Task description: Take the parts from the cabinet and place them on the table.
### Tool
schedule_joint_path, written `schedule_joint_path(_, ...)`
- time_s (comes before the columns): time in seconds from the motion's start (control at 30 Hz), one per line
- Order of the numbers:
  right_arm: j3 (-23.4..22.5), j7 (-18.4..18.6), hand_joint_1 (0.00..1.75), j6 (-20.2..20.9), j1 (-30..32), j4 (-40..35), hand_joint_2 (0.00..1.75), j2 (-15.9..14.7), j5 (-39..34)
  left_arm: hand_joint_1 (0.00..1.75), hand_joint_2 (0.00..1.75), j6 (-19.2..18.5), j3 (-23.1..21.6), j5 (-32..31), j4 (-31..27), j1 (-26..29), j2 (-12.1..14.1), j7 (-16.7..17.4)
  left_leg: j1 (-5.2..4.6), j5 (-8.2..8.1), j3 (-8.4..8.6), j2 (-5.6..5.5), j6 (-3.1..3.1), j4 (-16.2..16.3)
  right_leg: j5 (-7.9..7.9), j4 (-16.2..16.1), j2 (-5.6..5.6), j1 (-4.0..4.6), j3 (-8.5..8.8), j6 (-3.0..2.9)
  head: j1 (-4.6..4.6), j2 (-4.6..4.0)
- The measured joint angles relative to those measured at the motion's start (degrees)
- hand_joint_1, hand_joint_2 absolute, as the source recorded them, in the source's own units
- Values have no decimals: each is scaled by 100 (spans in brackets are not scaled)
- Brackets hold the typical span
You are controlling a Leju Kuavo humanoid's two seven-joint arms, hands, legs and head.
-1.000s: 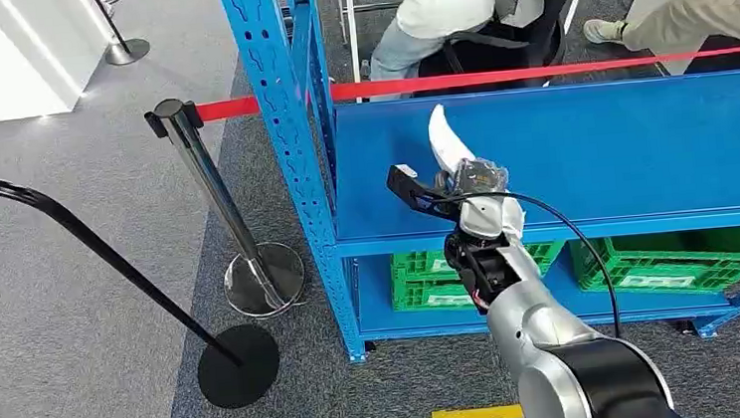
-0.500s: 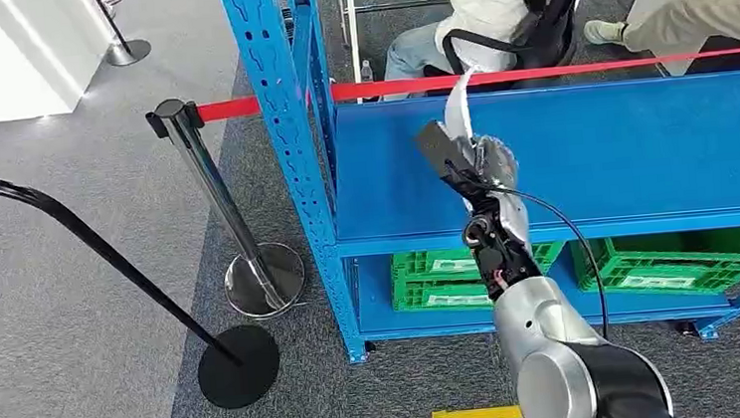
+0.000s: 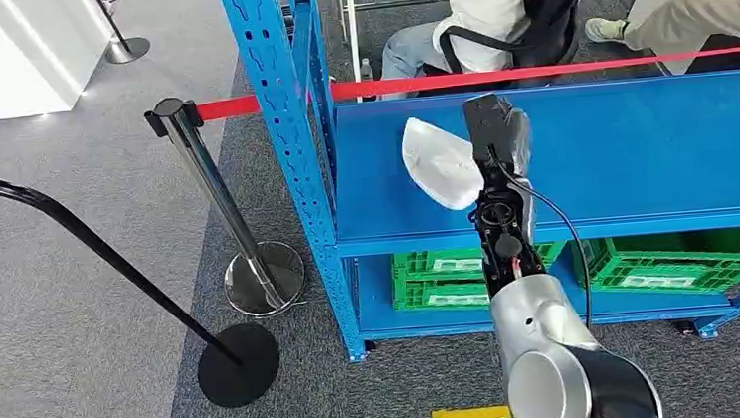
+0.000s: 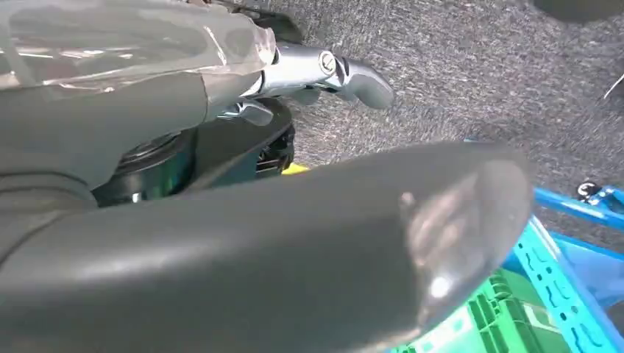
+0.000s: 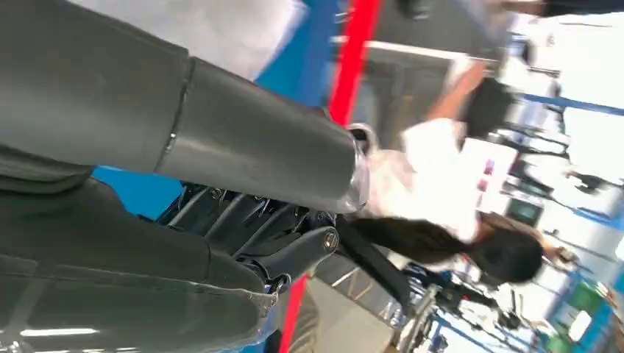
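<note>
Since 1 s ago, right arm has swung up and rolled over: right hand (image 3: pixel 496 134) now sits higher over the shelf, wrist camera facing out past the shelf, and the white part (image 3: pixel 441 162) that stood edge-on above the hand now shows its broad face, tilted, just left of the hand.

Blue cabinet (image 3: pixel 641 148): its top shelf lies under and around the hand. Green crates (image 3: pixel 669 260) sit on the lower shelf, below the forearm. Red barrier tape (image 3: pixel 555 72) runs across just beyond the hand; chrome stanchion (image 3: pixel 209 182) stands well to the hand's left. Person on an office chair (image 3: pixel 470 11) sits past the tape.

White part is against the right hand, off the shelf surface; fingers hidden, so can't tell how closed the grip is. Left hand (image 4: pixel 316 70): fingers extended, nothing seen in them.
</note>
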Motion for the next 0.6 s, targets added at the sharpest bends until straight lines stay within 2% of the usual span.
schedule_joint_path(0.13, 481, -13, 175, 11, 347, -774, 0, 127, -769, 0, 0, 4, 44, 17, 0, 12, 0, -37, 0, 0, -1, 0, 0, 0, 0, 0, 0, 0, 0, 0, 0, 0)
schedule_joint_path(0.23, 993, 61, 175, -70, 660, -1443, 0, 179, -880, 0, 0, 4, 52, 17, 0, 20, 2, -59, 0, -1, -1, 1, 1, 0, 0, 0, 0, 0, -2, 0, 0, 0)
schedule_joint_path(0.33, 1430, 320, 175, -204, 890, -1928, 0, 179, -922, 0, 0, 4, 52, 15, 0, 23, 2, -66, 0, -1, -1, 1, 1, -1, -1, 0, 0, 0, -2, 0, 0, 0)
schedule_joint_path(0.43, 1775, 378, 175, -282, 1008, -2181, 0, 170, -1011, 0, 0, 4, 52, 7, 0, 23, 2, -68, 0, -1, 2, 4, 1, -1, 0, 0, 1, 0, -2, 0, 0, 0)
schedule_joint_path(0.6, 2052, 376, 175, -367, 1114, -2351, 0, 140, -1105, 0, 0, 7, 52, -9, 0, 23, -2, -70, 0, -1, 1, 1, 1, -1, 0, 0, 1, 0, 0, 0, 0, 0)
